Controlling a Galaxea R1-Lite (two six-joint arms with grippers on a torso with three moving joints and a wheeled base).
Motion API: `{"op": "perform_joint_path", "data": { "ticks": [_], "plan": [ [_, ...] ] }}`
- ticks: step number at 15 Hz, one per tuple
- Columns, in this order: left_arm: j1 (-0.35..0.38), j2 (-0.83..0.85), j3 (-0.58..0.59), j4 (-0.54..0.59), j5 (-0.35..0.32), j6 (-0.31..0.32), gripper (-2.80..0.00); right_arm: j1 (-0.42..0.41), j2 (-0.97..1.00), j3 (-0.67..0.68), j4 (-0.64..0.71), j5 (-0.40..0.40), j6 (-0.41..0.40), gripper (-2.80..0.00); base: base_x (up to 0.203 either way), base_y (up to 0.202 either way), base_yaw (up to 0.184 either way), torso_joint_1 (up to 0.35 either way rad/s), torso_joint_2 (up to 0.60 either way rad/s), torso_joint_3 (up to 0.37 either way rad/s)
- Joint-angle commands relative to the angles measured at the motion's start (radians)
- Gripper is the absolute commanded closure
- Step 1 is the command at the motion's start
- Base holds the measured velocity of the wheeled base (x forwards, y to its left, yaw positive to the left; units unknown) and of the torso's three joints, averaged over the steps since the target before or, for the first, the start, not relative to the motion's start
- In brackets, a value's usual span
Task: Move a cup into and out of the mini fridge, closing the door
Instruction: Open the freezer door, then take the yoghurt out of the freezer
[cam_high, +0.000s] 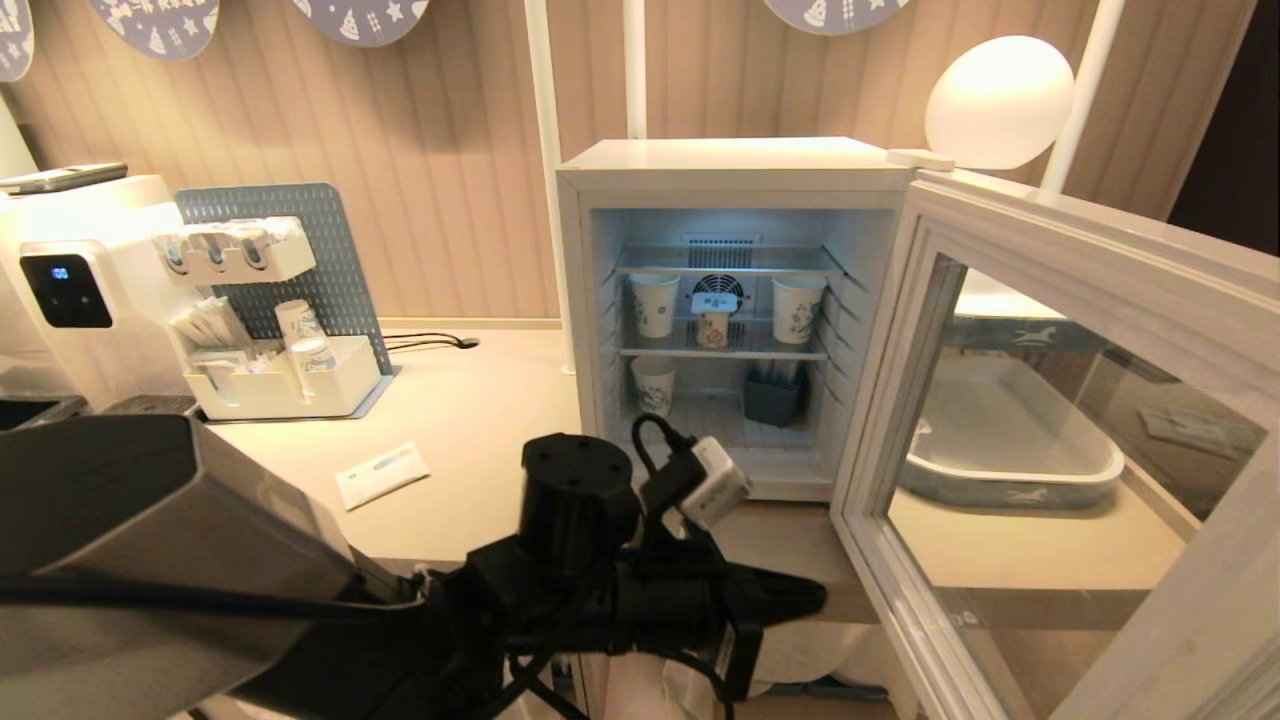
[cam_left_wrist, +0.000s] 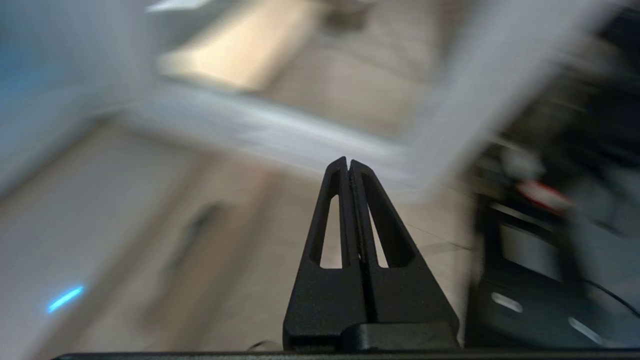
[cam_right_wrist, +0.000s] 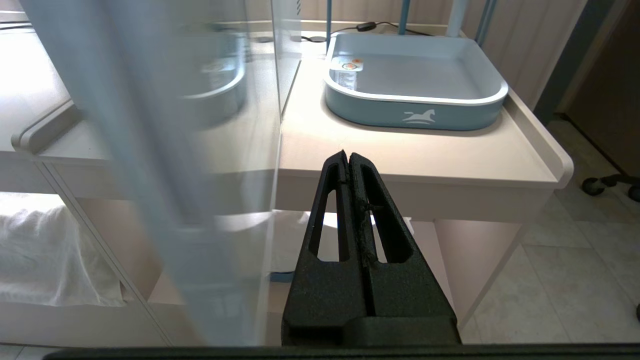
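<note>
We see the small white tapered yogurt cup (cam_high: 714, 320) standing upright, rim up, on the middle wire shelf of the boxy white mini fridge (cam_high: 740, 165), between two taller patterned paper cups (cam_high: 654, 304). The white-framed glass door (cam_high: 1090, 440) hangs wide open. Our left hand (cam_high: 815, 597), pressed empty and closed, reaches low before the counter (cam_high: 480, 420); our right hand (cam_right_wrist: 348, 159) is likewise closed, empty.

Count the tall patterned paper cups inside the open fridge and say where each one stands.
3. One upper-shelf cup stands left, another cup stands right, and a third cup sits lower left. The dark bin at lower right could hide more.
</note>
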Motion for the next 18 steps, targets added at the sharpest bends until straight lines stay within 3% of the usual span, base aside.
{"op": "perform_joint_path", "data": {
  "ticks": [1,4,5,7,10,14,16,18],
  "plan": [
    [0.072,-0.089,-0.006,0.067,0.162,-0.001,0.0,0.001,0.002,0.0,0.0,0.001,-0.002,0.0,0.0,0.0,0.0,0.0,0.0,0.0],
    [0.23,-0.328,-0.077,0.388,0.495,-0.009,0.0,0.0,0.002,-0.002,0.003,0.002,-0.002,0.0,0.0,0.0,0.0,0.0,0.0,0.0],
    [0.276,-0.428,-0.109,0.513,0.579,-0.026,0.0,-0.001,0.002,-0.003,0.009,0.002,0.0,0.0,0.0,0.0,0.0,0.0,0.0,0.0],
    [0.339,-0.637,-0.162,0.749,0.678,-0.074,0.0,0.001,0.002,-0.004,0.014,0.001,0.003,0.0,0.0,0.0,0.0,0.0,0.0,0.0],
    [0.389,-1.022,-0.236,1.108,0.741,-0.154,0.0,0.0,0.002,-0.005,0.014,-0.001,0.006,0.0,0.0,0.0,0.0,0.0,0.0,0.0],
    [0.65,-1.423,-0.345,1.609,0.755,-0.217,0.0,-0.001,0.002,-0.003,0.009,-0.003,0.009,0.0,0.0,0.0,0.0,0.0,0.0,0.0],
    [0.736,-1.588,-0.322,1.724,0.727,-0.229,0.0,-0.001,0.002,-0.002,0.003,-0.004,0.017,0.0,0.0,0.0,0.0,0.0,0.0,0.0],
    [0.766,-1.741,-0.2,1.733,0.684,-0.206,0.0,0.0,0.002,-0.002,0.003,-0.004,0.017,0.0,0.0,0.0,0.0,0.0,0.0,0.0]
  ]
}}
